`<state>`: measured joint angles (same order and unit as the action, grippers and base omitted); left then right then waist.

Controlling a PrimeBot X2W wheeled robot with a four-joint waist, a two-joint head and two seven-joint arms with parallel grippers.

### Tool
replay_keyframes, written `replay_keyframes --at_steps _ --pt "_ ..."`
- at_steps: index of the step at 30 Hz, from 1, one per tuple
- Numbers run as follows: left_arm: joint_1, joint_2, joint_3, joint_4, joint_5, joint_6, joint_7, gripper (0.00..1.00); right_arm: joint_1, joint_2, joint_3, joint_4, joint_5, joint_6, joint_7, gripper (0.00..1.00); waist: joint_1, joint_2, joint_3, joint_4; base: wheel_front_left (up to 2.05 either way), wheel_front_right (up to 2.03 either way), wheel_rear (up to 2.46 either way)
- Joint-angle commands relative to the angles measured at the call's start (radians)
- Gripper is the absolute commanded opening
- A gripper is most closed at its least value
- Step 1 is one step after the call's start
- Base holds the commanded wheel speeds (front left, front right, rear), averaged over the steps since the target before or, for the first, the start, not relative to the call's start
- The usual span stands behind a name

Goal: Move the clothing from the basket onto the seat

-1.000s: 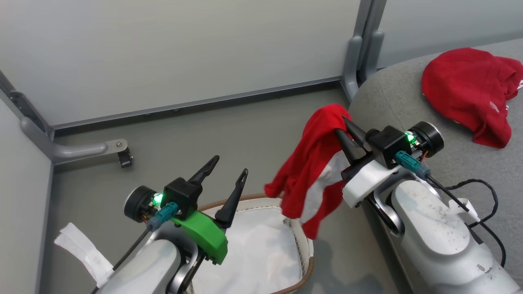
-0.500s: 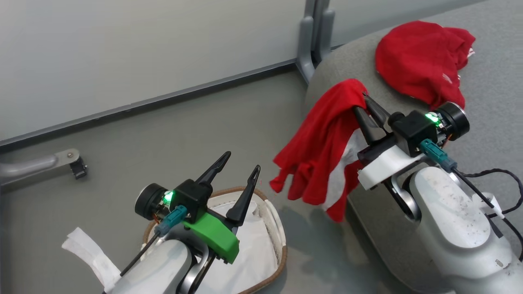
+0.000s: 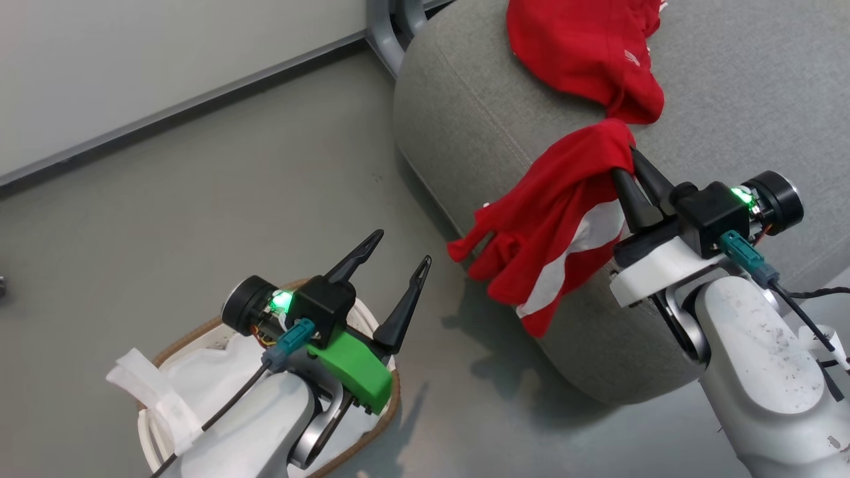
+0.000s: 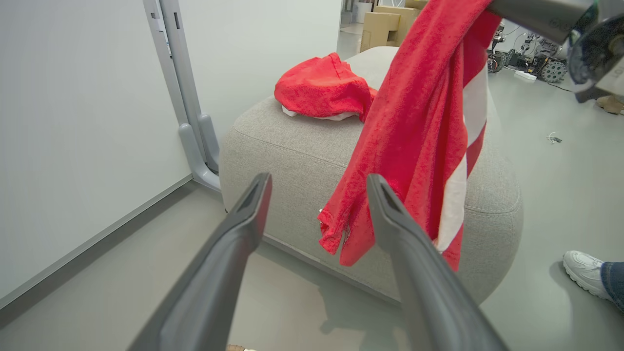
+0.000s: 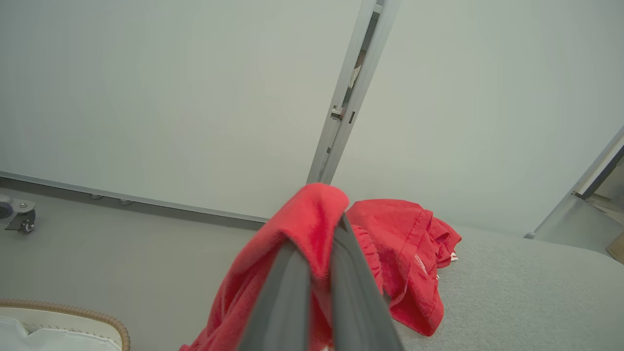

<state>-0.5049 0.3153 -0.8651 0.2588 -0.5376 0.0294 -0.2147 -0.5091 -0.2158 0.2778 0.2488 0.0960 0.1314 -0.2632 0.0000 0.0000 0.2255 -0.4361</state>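
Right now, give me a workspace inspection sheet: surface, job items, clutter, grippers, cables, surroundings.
Surface: grey floor; light-grey seat.
Job's things: one red garment lies on the seat top; held garment, red with white panels, hangs over the seat's edge; basket shows white liner.
Clutter: nothing seen near the work.
Grippers: left gripper open, holding nothing, above the basket; right gripper shut on the held garment.
Cables: right-arm cable and left-arm cable, both black, run from teal plugs.
Surroundings: pale partition panels, grey post; a person's shoe on the floor past the seat.
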Motion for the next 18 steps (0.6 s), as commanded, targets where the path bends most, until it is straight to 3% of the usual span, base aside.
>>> replay_keyframes --at_steps 1,10,18 --pt "-0.02 0.009 0.001 -0.002 0.012 0.005 0.001 1.0 0.001 0.003 -0.001 0.004 -0.003 -0.001 -0.002 0.0 0.0 0.0 0.065 -0.055 0.0 0.0 0.0" --pt "-0.044 0.013 -0.015 -0.011 0.027 0.007 0.012 1.0 -0.142 -0.044 0.018 0.023 -0.035 -0.001 -0.002 0.0 0.0 0.0 0.115 -0.01 0.0 0.0 0.0" --pt "-0.05 0.006 -0.028 -0.03 0.039 0.02 0.016 1.0 -0.441 -0.189 0.07 0.141 -0.032 -0.001 -0.002 0.0 0.0 0.0 0.158 0.075 0.0 0.0 0.0"
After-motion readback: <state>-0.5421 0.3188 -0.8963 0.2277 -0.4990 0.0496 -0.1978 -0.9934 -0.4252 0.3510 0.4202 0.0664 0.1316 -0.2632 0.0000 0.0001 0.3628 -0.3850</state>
